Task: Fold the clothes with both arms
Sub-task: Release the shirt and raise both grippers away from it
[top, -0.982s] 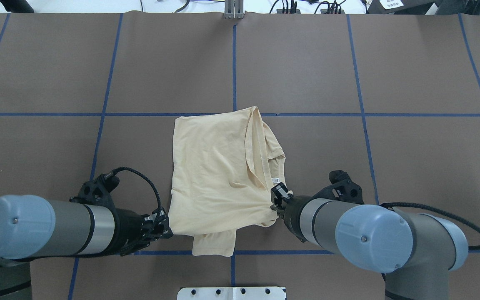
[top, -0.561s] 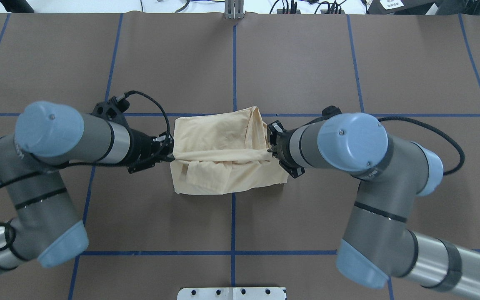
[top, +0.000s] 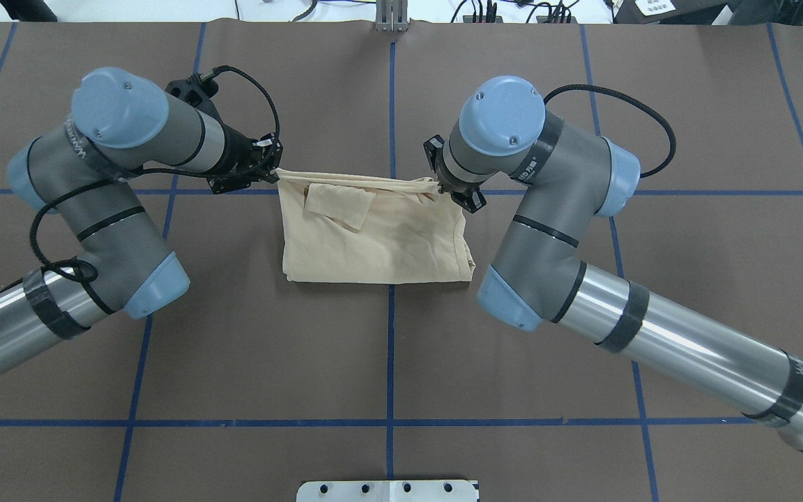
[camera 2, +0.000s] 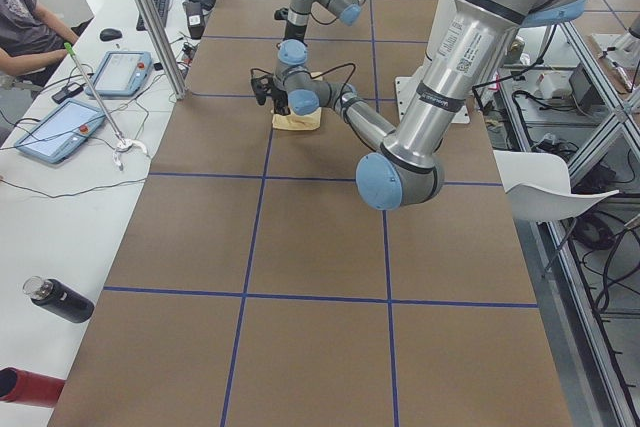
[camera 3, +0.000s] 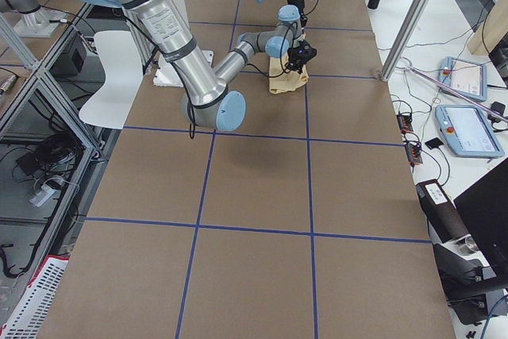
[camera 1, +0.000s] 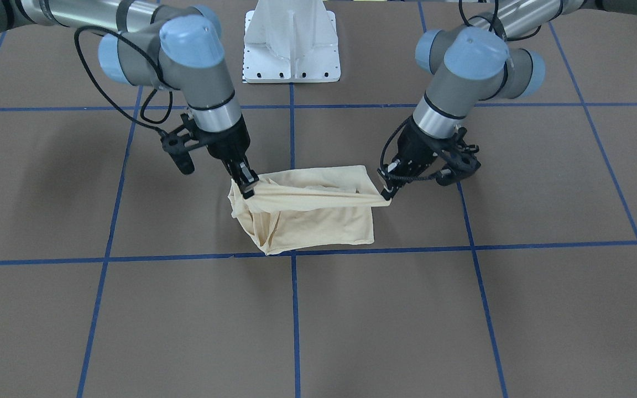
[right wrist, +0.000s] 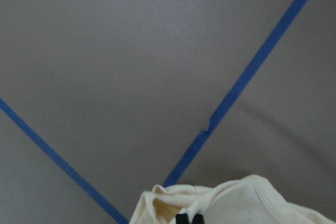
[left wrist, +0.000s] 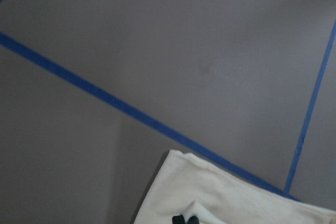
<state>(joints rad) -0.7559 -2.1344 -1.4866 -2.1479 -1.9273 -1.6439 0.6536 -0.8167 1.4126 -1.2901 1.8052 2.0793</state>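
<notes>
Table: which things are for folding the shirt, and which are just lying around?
For the job: cream T-shirt; left fingers and right fingers, each pinching its edge.
Just lying about: black bottle; control tablet; keyboard.

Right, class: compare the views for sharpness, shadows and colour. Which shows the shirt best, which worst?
Overhead view: sharp, evenly lit, the shirt cream and clear, so best. Front-facing view: soft shadows darken the table. Wrist views: soft focus, the shirt washed nearly white and cropped, so worst. Side views: shirt too small for detail.
</notes>
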